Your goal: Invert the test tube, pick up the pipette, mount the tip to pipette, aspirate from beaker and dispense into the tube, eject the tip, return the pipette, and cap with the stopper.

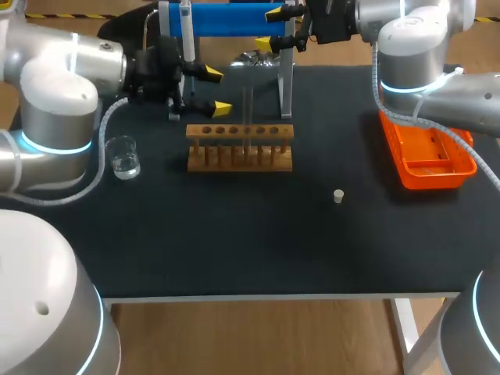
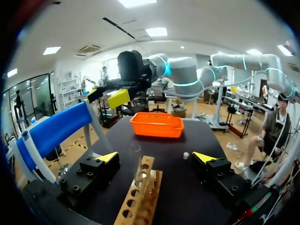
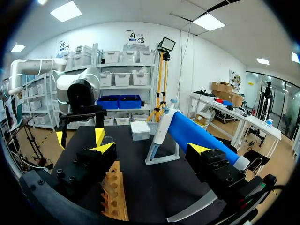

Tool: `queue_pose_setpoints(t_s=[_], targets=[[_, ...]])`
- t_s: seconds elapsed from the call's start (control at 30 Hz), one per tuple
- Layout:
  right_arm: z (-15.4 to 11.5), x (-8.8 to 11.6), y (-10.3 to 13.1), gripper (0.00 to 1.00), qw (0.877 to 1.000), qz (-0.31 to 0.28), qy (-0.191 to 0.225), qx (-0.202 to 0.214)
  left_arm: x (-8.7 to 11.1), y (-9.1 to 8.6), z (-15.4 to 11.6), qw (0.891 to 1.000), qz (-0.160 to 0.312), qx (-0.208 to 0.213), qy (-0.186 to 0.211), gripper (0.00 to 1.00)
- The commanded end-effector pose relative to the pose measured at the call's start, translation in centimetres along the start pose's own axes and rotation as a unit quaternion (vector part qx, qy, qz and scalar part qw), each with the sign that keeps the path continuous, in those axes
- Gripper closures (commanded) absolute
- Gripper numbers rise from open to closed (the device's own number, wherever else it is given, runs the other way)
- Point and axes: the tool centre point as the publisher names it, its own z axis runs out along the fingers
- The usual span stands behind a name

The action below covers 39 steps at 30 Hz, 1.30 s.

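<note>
Your next move turns on the test tube (image 1: pixel 248 117). It stands upright in the wooden rack (image 1: pixel 239 147), long axis vertical, in a hole right of the rack's middle. I cannot tell which end is up.

Your left hand (image 1: pixel 216 91) hangs at the rack's left end and slightly behind it, with its fingers apart and nothing between them. In the left wrist view the rack (image 2: pixel 140 199) runs straight ahead between those fingers, and the tube (image 2: pixel 139 172) rises from it, so the tube lies ahead of this hand, along the rack.

Your right hand (image 1: pixel 271 29) is spread too and holds nothing. It sits behind the rack by the blue bar of the pipette (image 1: pixel 234 19) stand (image 1: pixel 286 86). I judge the left hand better lined up.
</note>
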Motion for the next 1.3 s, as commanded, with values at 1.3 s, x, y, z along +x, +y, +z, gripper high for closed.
queue_pose_setpoints(t_s=[1.3], targets=[[-0.1,0.0,0.0,0.0,1.0,0.0,0.001,0.001,-1.8,3.2,8.8,0.997,0.012,-0.08,0.005,0.0]])
